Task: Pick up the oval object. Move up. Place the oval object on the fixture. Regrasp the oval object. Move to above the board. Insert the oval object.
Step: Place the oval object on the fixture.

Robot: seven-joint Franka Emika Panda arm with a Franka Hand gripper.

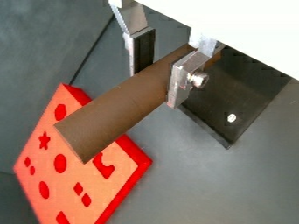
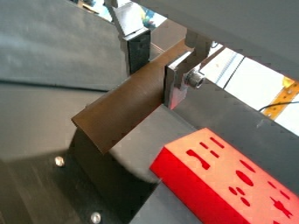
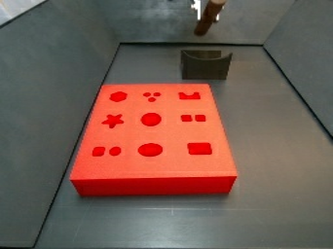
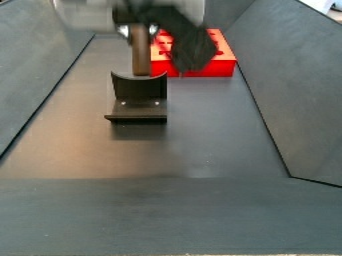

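**Brown peg held high above the fixture**

The gripper hangs above the dark grey-olive notched fixture, its silver fingers pinching the brown oval rod-shaped peg near one end, so most of the peg sticks out free. The peg looks stiff, light and rather smooth; I judge a hold closer to its middle would tilt less. The large red-orange board with shaped holes lies flat, well apart from the fixture. Only the grey walls stand around; nothing blocks the way down
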